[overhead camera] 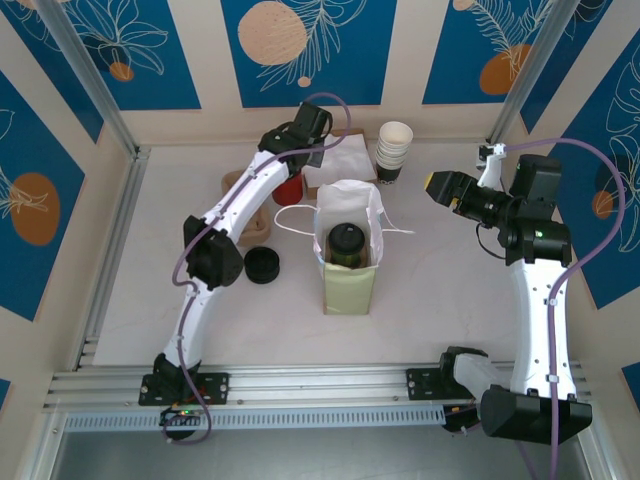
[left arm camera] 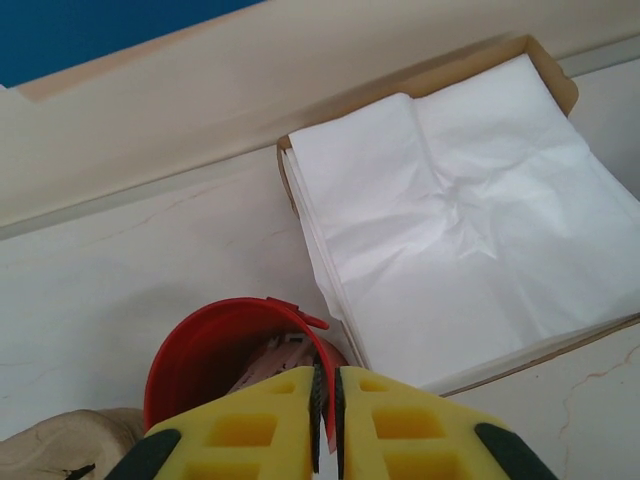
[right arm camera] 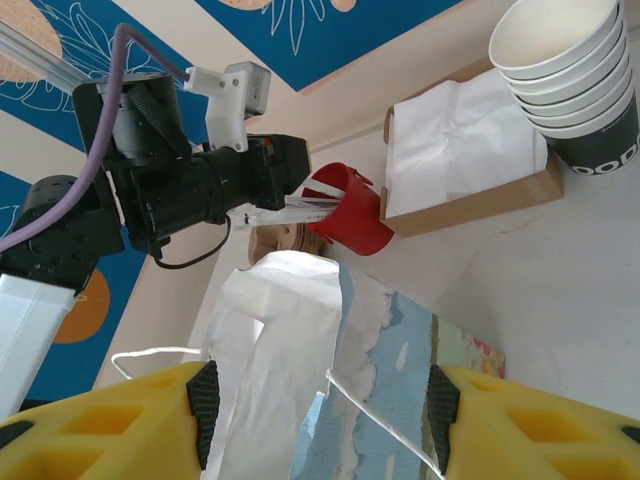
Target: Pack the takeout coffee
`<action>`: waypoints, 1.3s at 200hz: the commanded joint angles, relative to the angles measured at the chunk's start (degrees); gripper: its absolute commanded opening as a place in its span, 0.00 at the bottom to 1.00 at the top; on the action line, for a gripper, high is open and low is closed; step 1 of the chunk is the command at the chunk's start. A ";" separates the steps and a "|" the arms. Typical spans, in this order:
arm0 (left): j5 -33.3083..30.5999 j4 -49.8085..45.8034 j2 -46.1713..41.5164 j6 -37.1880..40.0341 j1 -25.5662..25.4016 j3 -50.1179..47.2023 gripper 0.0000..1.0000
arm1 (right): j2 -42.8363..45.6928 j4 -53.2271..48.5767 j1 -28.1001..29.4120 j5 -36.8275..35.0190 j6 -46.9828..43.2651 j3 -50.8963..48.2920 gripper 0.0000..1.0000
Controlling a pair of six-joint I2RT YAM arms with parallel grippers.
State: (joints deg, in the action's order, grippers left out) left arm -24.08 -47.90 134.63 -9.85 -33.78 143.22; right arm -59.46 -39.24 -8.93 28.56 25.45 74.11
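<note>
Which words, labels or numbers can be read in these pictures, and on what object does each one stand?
"OOD": pale letters, cut off at the frame edge, on the dark band of the lowest cup in the stack of paper cups.
Nothing else is readable.

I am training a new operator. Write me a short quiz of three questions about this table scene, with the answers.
1. True or false: the small paper cup with a round black plastic lid stands inside the open paper bag.
2. The left hand is nearest to which? A: the red plastic cup. B: the stack of cream paper cups. C: the squat stack of black lids.
3. Fill in: the flat cardboard box holds white paper ____.
Key: 1 true; 2 A; 3 napkins.
</note>
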 commanded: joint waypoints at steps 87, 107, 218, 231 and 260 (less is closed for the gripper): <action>2.99 -4.46 -6.31 0.90 -0.78 1.32 0.35 | -0.14 0.75 -0.37 1.77 0.04 -0.19 0.59; 2.95 -4.31 -6.40 1.23 -1.67 -0.38 0.36 | -0.04 0.73 -0.39 1.76 -0.05 -0.49 0.59; 0.96 -4.94 -5.08 -1.37 -2.19 -4.52 0.39 | -0.03 0.74 -0.82 1.90 -0.49 -1.14 0.59; 1.12 -4.90 -4.91 -1.40 -2.18 -4.83 0.39 | 0.00 0.84 -0.83 1.92 -0.49 -1.21 0.59; 1.21 -5.01 -4.56 -1.91 -2.28 -5.20 0.38 | -0.03 0.92 -0.83 2.03 -0.48 -1.40 0.59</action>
State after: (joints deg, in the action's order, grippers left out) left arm -21.71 -51.90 129.91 -10.57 -35.55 138.37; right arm -59.83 -38.17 -9.45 28.99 25.43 73.56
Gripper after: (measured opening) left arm 0.384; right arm 0.592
